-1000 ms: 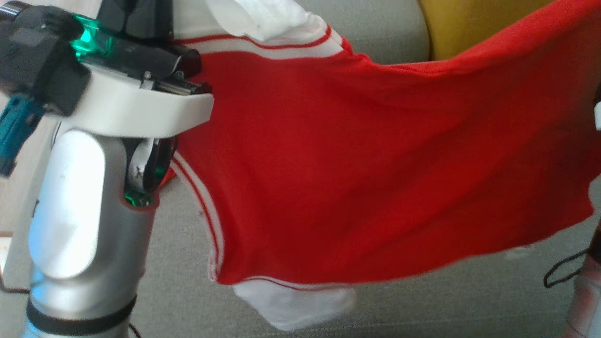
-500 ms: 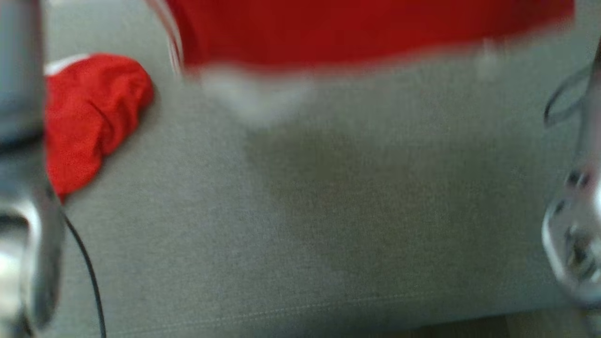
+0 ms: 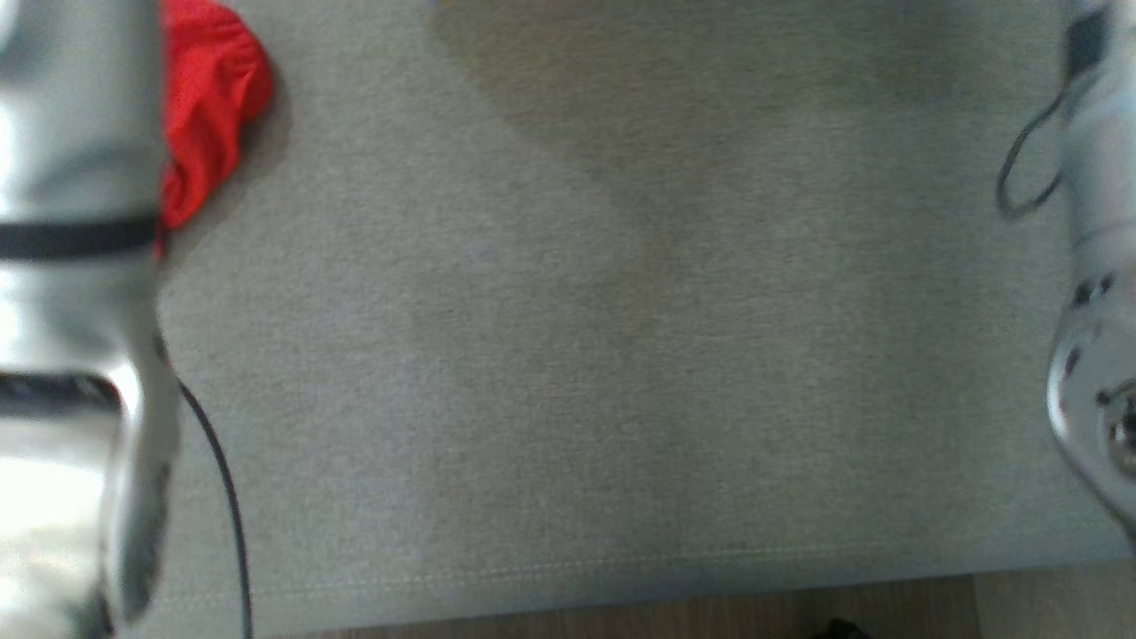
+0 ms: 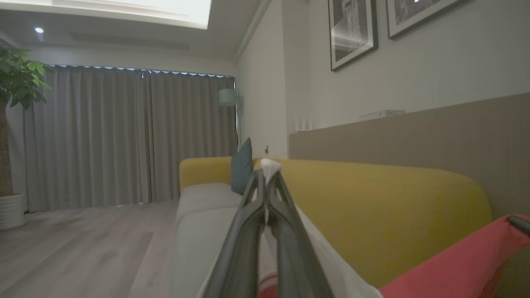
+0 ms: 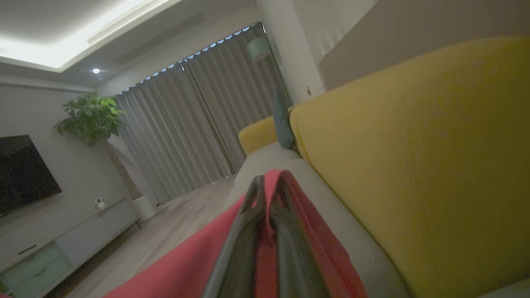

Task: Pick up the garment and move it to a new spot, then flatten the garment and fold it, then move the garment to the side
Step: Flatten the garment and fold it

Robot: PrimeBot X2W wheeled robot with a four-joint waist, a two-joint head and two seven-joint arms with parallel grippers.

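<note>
Head view is smeared w/ blur. Left forearm [image 3: 75,293] is cut by the left edge, right forearm [image 3: 1096,293] by the right edge; both too soft for detail. Red cloth [image 3: 213,106] at top left sits partly behind the left forearm & is cut by the top edge; can't tell if it's part of the garment [image 4: 447,265]. Left wrist view: garment runs off bottom & right edges; dark tip [image 4: 519,223] at right edge, can't ID. Plant [image 4: 18,78] cut by left edge, framed pics [image 4: 352,33] by top. Right wrist view: TV [image 5: 22,174] cut by left edge; small white thing [image 5: 99,203] on cabinet [image 5: 74,231] too small to ID.
</note>
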